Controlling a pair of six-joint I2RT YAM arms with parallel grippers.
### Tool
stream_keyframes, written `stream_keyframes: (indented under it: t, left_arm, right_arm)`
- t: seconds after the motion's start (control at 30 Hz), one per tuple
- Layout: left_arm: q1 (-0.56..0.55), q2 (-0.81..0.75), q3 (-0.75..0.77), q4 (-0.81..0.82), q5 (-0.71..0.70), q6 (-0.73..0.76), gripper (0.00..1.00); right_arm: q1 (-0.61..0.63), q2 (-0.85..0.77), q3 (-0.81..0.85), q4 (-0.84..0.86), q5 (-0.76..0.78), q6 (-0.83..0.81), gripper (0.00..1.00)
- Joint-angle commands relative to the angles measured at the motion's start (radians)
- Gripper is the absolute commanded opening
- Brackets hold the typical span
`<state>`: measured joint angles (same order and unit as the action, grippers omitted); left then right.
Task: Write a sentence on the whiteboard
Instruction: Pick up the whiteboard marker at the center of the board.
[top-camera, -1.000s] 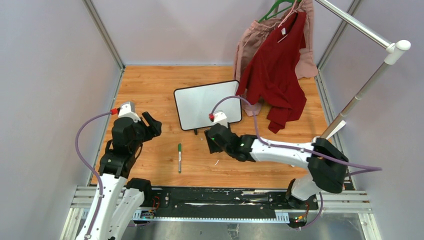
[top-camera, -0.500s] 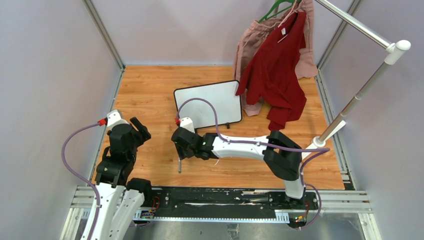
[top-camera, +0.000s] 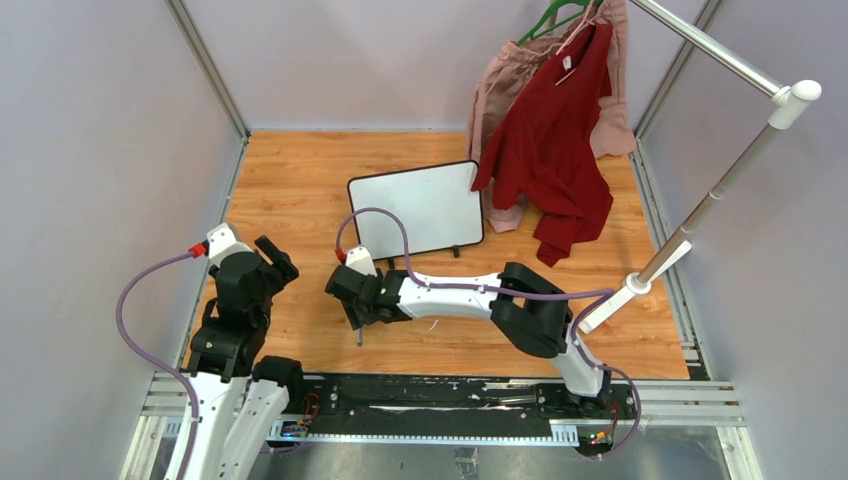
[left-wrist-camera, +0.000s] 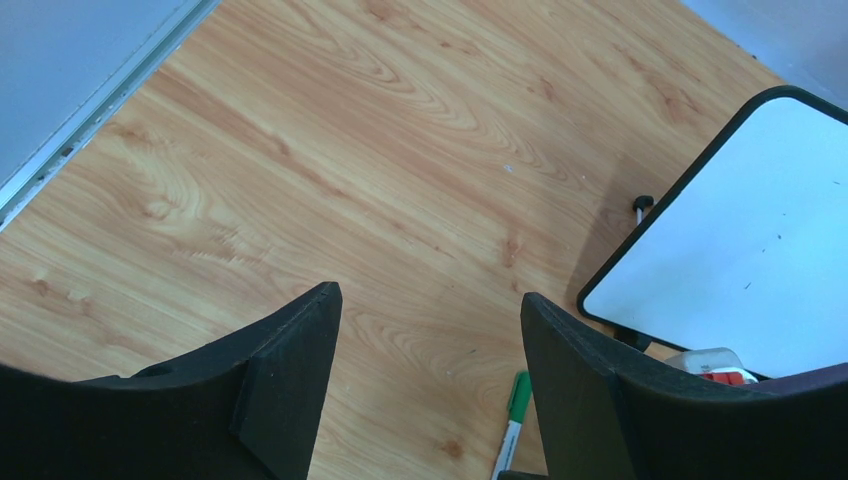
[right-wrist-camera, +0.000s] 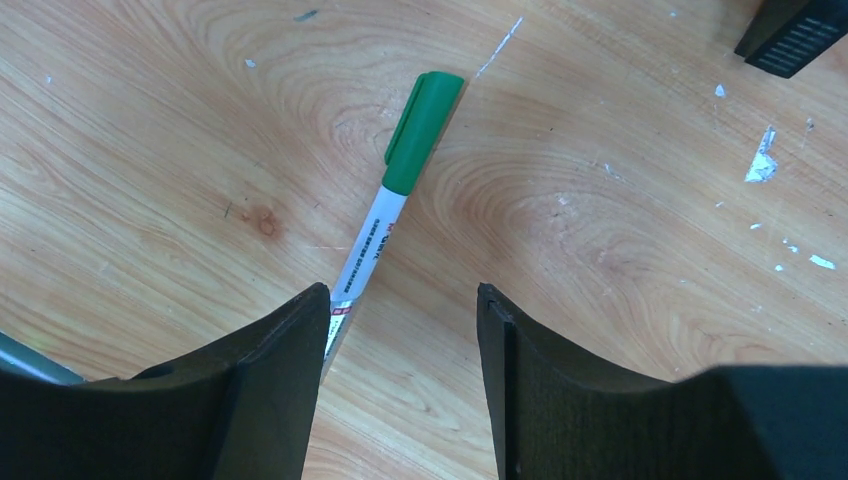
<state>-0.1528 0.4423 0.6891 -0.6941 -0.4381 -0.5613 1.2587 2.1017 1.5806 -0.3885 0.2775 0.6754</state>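
Note:
The whiteboard (top-camera: 415, 208) lies at the back middle of the wooden table, tilted; its face is blank and no green sentence shows on it. Its near corner also shows in the left wrist view (left-wrist-camera: 745, 265). A green-capped white marker (right-wrist-camera: 388, 200) lies flat on the wood. My right gripper (right-wrist-camera: 400, 300) is open just above it; the marker's barrel runs under the left fingertip, not between the jaws. In the top view the right gripper (top-camera: 356, 310) covers most of the marker (top-camera: 359, 336). My left gripper (top-camera: 280, 262) is open and empty, left of the marker (left-wrist-camera: 515, 420).
A red garment (top-camera: 550, 150) and a pink one (top-camera: 500, 90) hang from a metal rack (top-camera: 720, 190) at the back right, draping by the board's right edge. Grey walls close in the table on three sides. A black rail (top-camera: 430, 395) runs along the front.
My right arm swung left from the whiteboard's near foot to over the marker. My left arm drew back slightly toward the left and front, still open.

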Motion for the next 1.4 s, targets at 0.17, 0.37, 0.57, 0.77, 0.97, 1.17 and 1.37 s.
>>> stream_keyframes:
  t: [0.17, 0.37, 0.57, 0.77, 0.97, 1.17, 1.37]
  left_arm:
    - [-0.005, -0.022, -0.004, 0.028, 0.008, -0.008, 0.72]
    - [-0.005, -0.024, -0.012, 0.041, 0.027, -0.006, 0.71]
    - [-0.005, -0.027, -0.018, 0.052, 0.047, -0.003, 0.71]
    - [-0.005, -0.026, -0.031, 0.079, 0.107, 0.011, 0.71]
    - [-0.005, -0.020, -0.041, 0.106, 0.172, 0.026, 0.70]
    - [-0.007, -0.014, -0.051, 0.128, 0.227, 0.036, 0.70]
    - [-0.008, 0.002, -0.051, 0.134, 0.261, 0.044, 0.69]
  right_arm:
    - [0.022, 0.081, 0.080, -0.069, 0.015, 0.003, 0.59]
    - [0.021, 0.096, 0.057, -0.088, 0.033, -0.023, 0.45]
    - [0.010, 0.063, -0.017, -0.102, 0.043, -0.050, 0.24]
    - [-0.015, -0.060, -0.192, -0.101, 0.057, -0.098, 0.05]
    - [-0.041, -0.232, -0.419, -0.103, 0.092, -0.134, 0.00]
    - [-0.068, -0.373, -0.555, -0.112, 0.099, -0.181, 0.00]
    - [-0.087, -0.376, -0.563, -0.096, 0.052, -0.248, 0.00]
